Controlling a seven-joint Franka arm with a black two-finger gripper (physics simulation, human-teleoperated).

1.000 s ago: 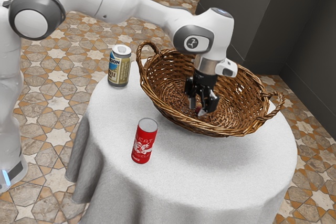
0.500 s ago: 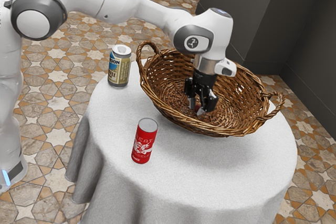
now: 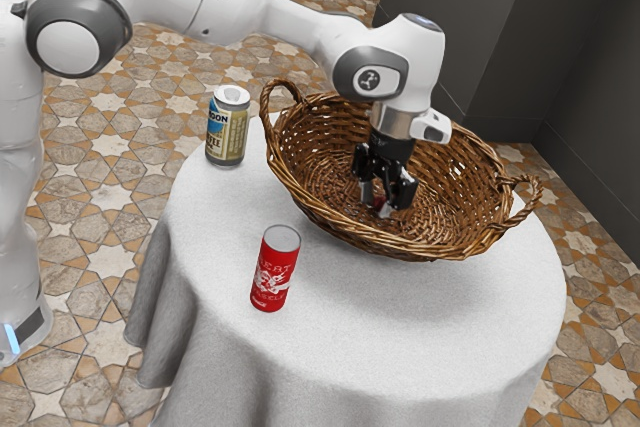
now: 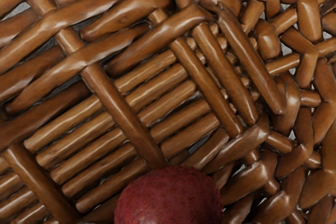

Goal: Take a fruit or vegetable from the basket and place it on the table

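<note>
Gripper down in the basket, at the red fruit

Inside the basket, the gripper is at the round red fruit; whether it grips it, I cannot tell. The basket's wall rings both. On the table, a red can and a blue-and-tan can stand on the basket's exterior-view left. The gripper partly hides the fruit; the wrist view cuts it off.

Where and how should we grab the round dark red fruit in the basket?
I'd grip the dark red fruit on two opposite sides at its widest part, coming straight down. It looks round, so opposed contact should centre it. It sits low in the basket, whose walls would likely block a sideways approach.
</note>
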